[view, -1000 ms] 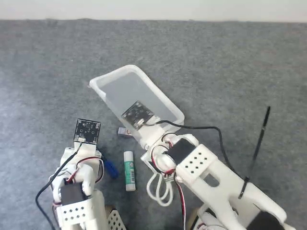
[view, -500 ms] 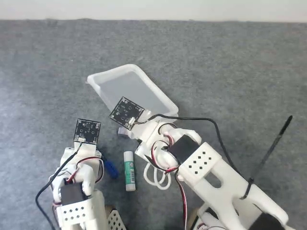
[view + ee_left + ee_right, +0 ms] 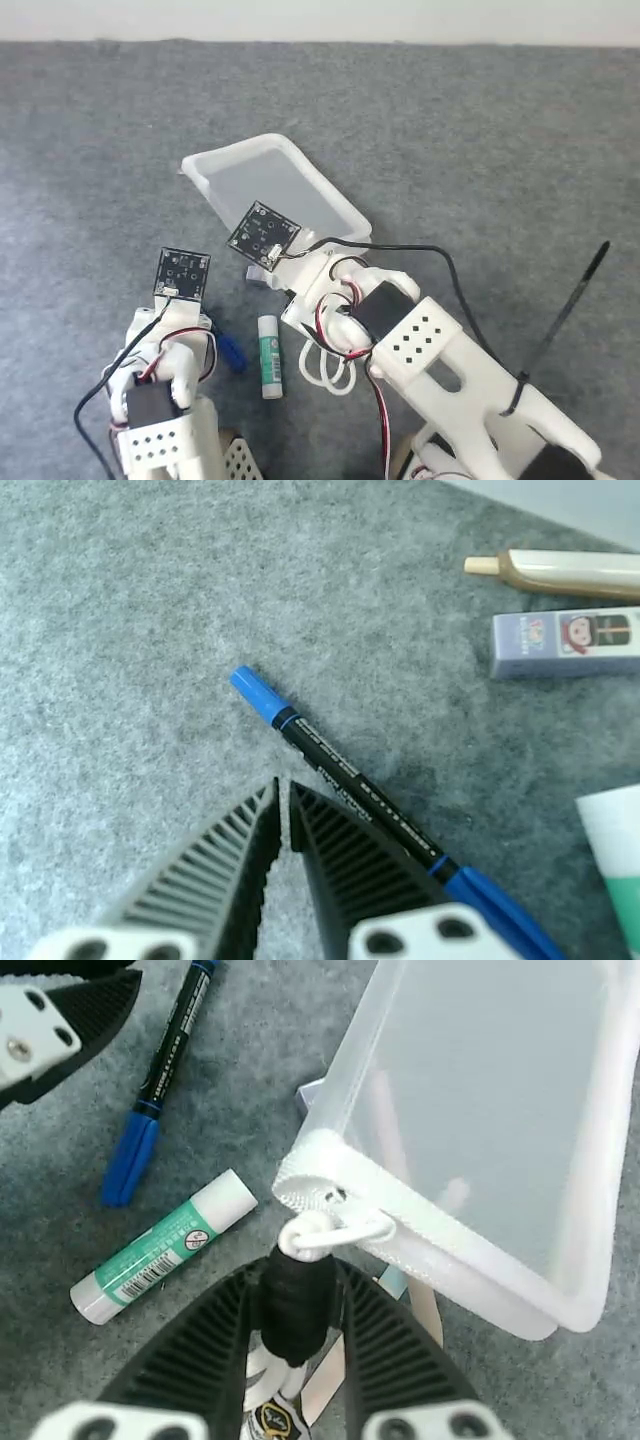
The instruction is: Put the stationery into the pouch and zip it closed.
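Translucent pouch (image 3: 268,183) lies on the grey table (image 3: 480,130); the right hand (image 3: 297,1272) pinches its zipper pull (image 3: 294,1310). The left hand (image 3: 283,798), closed and empty, hovers beside the blue marker (image 3: 352,785). Marker and glue stick (image 3: 269,355) lie outside the pouch, so packing has seemingly not begun.

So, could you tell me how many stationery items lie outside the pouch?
4: the blue marker by the left gripper, the glue stick beside it, and the eraser and pen by the pouch. More may be hidden beneath.
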`<state>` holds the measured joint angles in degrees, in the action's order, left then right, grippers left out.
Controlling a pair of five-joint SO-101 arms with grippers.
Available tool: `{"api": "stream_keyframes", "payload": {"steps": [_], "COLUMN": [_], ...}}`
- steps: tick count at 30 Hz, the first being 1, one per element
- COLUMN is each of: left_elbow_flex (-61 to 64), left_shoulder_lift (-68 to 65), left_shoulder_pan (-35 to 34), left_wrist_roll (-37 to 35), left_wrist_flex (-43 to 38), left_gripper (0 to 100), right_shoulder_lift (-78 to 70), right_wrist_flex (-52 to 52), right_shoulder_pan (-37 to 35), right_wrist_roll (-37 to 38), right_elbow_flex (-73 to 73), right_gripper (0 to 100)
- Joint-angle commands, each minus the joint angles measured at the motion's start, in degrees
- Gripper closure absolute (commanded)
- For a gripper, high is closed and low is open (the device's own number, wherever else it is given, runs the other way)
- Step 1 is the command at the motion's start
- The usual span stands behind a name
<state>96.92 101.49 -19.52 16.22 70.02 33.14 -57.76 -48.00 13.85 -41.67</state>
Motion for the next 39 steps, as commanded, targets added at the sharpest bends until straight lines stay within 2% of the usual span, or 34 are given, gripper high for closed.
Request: {"api": "stream_keyframes", "payload": {"steps": [1, 11, 15, 22, 29, 35, 39], "left_elbow_flex": [-3.21, -5.23, -8.66, -22.20, -20.09, -20.35, -20.62], "left_shoulder_lift": [0.18, 0.18, 0.18, 0.09, 0.09, 0.00, 0.09], "left_shoulder_pan": [-0.26, -2.46, -2.46, -2.29, -2.29, -2.20, 3.52], "left_wrist_roll": [0.09, -0.35, -0.44, -11.25, -18.55, -19.34, -19.34], "left_wrist_flex": [-0.26, -2.81, -2.90, -5.01, -12.40, -12.31, -7.65], "left_gripper": [99, 99, 99, 99, 99, 99, 95], "right_shoulder_lift": [4.26, 4.26, 8.22, 17.54, 19.12, 19.65, 19.65], "right_wrist_flex": [2.33, 2.42, 2.51, 6.64, 6.90, 11.38, 13.49], "right_shoulder_pan": [0.48, 0.84, 0.84, 0.84, 1.27, 5.14, 6.20], "right_wrist_roll": [0.18, 0.09, -2.64, -2.64, -2.90, -2.90, -4.66], "right_elbow_flex": [3.16, 2.55, 0.53, -6.42, -7.30, -10.29, -11.43], "right_gripper": [99.2, 99.2, 99.3, 99.3, 99.3, 99.3, 99.3]}}
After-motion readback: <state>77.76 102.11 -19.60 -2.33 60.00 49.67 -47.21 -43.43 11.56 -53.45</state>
